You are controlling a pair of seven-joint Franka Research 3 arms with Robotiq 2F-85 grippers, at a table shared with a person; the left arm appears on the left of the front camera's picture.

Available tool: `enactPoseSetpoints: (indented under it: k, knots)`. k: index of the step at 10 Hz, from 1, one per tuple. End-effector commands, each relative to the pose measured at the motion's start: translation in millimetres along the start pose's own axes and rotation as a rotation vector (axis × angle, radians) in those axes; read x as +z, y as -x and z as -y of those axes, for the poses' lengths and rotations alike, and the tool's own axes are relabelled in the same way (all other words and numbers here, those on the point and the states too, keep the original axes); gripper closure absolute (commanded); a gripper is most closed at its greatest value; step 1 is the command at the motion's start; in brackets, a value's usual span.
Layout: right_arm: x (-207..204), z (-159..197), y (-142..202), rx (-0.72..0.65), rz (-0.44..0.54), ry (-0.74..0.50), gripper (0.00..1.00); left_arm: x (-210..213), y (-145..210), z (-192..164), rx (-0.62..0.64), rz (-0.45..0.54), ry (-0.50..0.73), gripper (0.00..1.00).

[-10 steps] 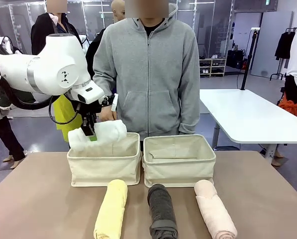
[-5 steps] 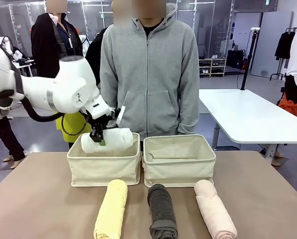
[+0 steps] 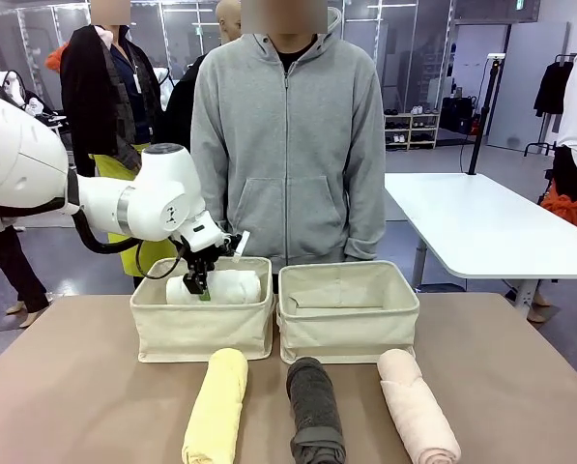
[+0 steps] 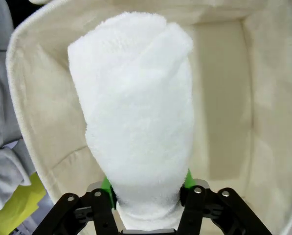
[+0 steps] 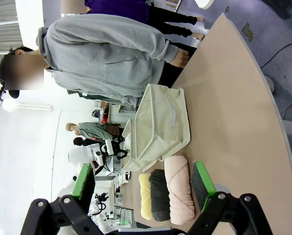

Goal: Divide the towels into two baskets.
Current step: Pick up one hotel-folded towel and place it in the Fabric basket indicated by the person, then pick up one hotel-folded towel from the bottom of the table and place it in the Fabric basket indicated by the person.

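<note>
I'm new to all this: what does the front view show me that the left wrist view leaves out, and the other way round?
Front view: the person in a grey hoodie standing across the table, the right basket, and the yellow towel, charcoal towel and pink towel lying in a row on it.
Left wrist view: a close look into the left basket, with green pads on either side of the white towel; whether they grip it I cannot tell.
Both: the white towel, the left basket and the left gripper.

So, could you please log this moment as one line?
left tool around white towel in left basket, grip unclear | right tool open | three towels on table
</note>
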State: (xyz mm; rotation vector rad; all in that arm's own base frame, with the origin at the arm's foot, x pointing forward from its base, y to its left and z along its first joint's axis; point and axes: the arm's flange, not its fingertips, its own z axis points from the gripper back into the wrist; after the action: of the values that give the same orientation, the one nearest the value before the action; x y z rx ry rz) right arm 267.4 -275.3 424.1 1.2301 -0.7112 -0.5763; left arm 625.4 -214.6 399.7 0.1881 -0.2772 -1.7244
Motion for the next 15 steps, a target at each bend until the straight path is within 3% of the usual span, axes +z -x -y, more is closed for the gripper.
enactPoseSetpoints:
  k: [1,2,3,5,6,7,15]
  knots:
    - [1.0,-1.9,1.1,0.008,0.008,-0.019,0.0,-6.4,-5.6,-14.6,0.03,-0.083,0.0,0.1]
    - [1.0,-1.9,1.1,0.008,0.008,-0.019,0.0,-7.8,-7.7,-15.0,0.031,-0.064,0.009,0.14]
    - [1.0,-1.9,1.1,0.008,0.008,-0.019,0.0,-6.3,-5.5,-14.5,0.049,-0.056,0.017,0.0]
    - [1.0,-1.9,1.1,0.008,0.008,-0.019,0.0,1.0,0.2,-10.6,0.106,-0.061,0.006,0.0]
    - [1.0,-1.9,1.1,0.008,0.008,-0.019,0.0,10.8,6.8,0.2,0.15,0.013,-0.007,0.0]
    - [1.0,-1.9,1.1,0.008,0.008,-0.019,0.0,-6.7,-3.7,-12.1,0.071,-0.049,-0.001,0.0]
    - [1.0,-1.9,1.1,0.008,0.008,-0.019,0.0,-6.7,-3.7,-12.1,0.071,-0.049,-0.001,0.0]
